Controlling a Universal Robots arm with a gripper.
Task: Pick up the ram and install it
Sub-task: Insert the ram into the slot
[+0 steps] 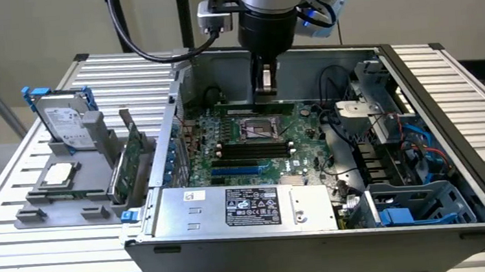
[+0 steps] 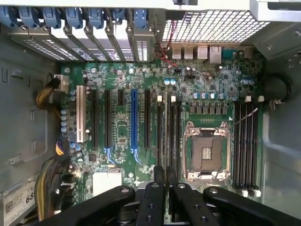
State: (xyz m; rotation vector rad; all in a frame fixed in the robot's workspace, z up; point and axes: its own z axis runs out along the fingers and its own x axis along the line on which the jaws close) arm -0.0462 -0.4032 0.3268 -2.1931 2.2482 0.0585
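Pinching the ram (image 2: 165, 127), the claw (image 2: 165, 175) hangs over the motherboard (image 2: 122, 141).

In the exterior view, the arm (image 1: 265, 4) is cut off by the upper edge. The gripper (image 1: 265, 92) covers the middle of the ram (image 1: 240, 105) it clamps, and I cannot make out the ram's chips at this size. The print on the power supply label (image 1: 257, 207) is too small to read. In the wrist view, the gripper's body and a white sticker (image 2: 14, 203) are cut off by the picture's edge.
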